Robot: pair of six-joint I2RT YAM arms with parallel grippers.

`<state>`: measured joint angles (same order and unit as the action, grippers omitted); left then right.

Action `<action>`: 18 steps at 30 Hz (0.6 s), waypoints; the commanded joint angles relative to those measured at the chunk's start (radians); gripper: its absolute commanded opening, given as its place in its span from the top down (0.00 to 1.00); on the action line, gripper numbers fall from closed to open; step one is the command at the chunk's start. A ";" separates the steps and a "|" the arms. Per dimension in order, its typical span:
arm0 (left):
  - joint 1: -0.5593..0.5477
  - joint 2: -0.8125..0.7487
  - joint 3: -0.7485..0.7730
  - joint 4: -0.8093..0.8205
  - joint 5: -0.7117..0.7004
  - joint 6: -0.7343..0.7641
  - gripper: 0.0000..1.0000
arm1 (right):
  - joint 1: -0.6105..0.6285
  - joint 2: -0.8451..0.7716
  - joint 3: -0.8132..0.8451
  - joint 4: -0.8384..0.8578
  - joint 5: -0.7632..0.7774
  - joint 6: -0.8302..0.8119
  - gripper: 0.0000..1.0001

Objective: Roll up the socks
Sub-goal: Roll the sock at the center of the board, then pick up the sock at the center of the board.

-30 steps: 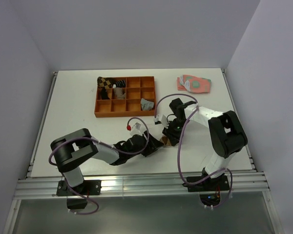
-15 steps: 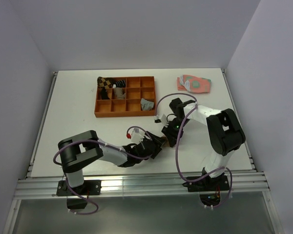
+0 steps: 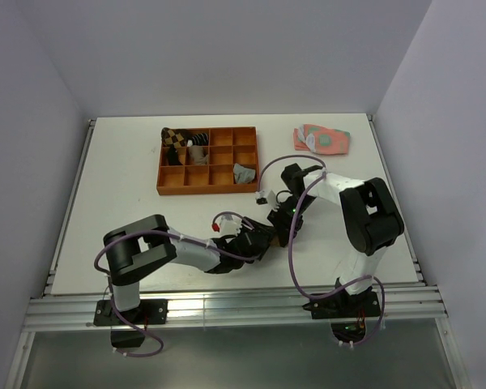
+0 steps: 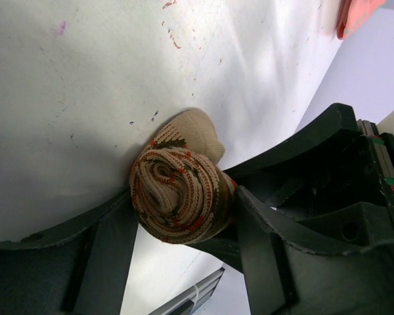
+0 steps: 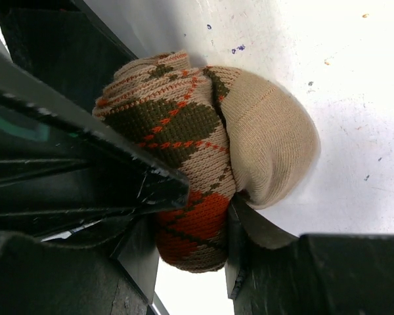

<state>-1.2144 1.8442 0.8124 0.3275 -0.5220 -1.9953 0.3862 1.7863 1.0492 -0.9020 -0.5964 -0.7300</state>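
Now I see the left hand (image 4: pixel 180 220) closing around the rolled-up argyle sock (image 4: pixel 177 190); the right hand (image 5: pixel 197 216) pinches the same roll, low over the bench (image 4: pixel 79 85).

On the table (image 3: pixel 121 203) the sock (image 4: pixel 177 190) lies between left gripper (image 4: pixel 184 210) and right gripper (image 5: pixel 187 249); tray (image 3: pixel 168 191) behind.

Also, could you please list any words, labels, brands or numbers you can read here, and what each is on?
None can be read. The rolled argyle sock bears only its diamond pattern; the orange divider tray, the pink-and-green socks and the white tabletop show no lettering.
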 commanded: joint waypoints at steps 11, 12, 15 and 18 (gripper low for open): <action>0.009 0.073 0.086 -0.295 0.028 -0.068 0.79 | 0.010 0.050 0.005 -0.035 -0.013 -0.028 0.84; 0.013 0.076 0.103 -0.310 0.036 -0.053 0.86 | 0.010 0.047 0.005 -0.031 -0.010 -0.026 0.83; 0.041 0.098 0.146 -0.372 0.069 0.025 1.00 | 0.008 0.015 -0.008 -0.014 -0.002 -0.019 0.72; 0.046 0.104 0.183 -0.415 0.070 0.062 1.00 | 0.008 -0.022 -0.011 -0.005 0.009 -0.011 0.61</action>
<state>-1.1870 1.8824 0.9585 0.1009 -0.4850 -1.9919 0.3794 1.7962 1.0645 -0.9257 -0.5789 -0.7284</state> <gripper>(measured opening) 0.481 0.428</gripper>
